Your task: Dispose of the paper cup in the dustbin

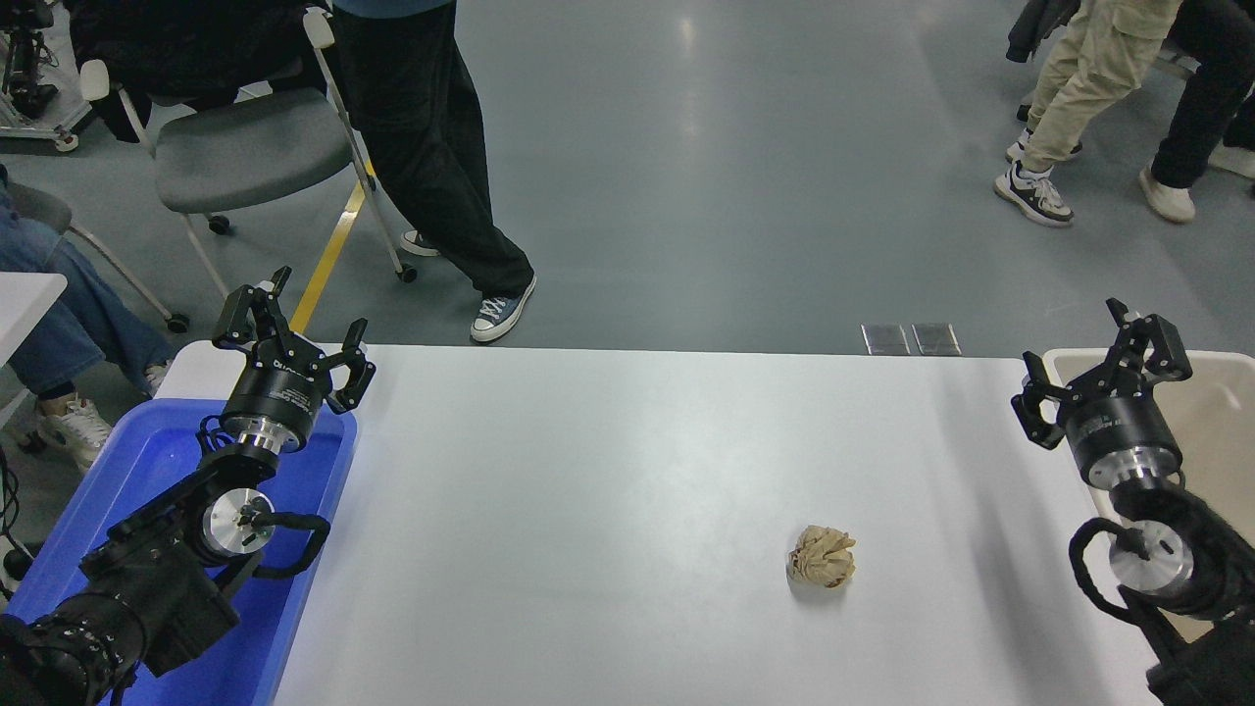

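Observation:
The paper cup is crumpled on the white table, right of centre. The beige dustbin [1221,412] stands at the table's right end, partly hidden by my right arm. My right gripper [1100,368] is open and empty, held over the dustbin's far-left rim and the table's right edge. My left gripper [292,328] is open and empty, parked at the lower left over the blue tray [137,471].
People's legs, a grey chair [245,147] and floor lie beyond the far edge.

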Controlling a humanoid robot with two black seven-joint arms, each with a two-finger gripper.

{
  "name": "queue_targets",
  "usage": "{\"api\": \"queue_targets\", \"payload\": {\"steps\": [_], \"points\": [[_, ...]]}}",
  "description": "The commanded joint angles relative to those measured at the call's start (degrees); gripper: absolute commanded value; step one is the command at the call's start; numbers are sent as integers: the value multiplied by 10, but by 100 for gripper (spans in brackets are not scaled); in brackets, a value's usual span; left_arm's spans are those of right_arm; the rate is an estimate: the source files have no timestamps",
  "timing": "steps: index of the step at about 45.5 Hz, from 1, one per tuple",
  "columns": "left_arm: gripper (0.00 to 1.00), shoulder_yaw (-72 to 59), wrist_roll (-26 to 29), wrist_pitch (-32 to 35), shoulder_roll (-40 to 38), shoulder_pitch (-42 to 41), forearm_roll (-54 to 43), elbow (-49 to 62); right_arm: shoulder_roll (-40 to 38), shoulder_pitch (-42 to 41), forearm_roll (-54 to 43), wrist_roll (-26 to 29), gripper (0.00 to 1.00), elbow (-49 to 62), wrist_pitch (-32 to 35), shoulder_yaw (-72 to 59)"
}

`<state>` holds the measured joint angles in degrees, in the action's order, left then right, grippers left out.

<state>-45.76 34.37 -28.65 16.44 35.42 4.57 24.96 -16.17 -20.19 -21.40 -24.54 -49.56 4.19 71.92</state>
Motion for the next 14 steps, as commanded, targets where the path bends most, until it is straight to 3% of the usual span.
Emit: {"api": "queue_targets", "payload": {"steps": [1,14], "points": [[100,0,0,0,0,0,0,0,44,4,-12,-29,99,-4,-1,14],[100,1,0,0,0,0,0,0,52,1,-12,-28,99,-3,-1,3]]}}
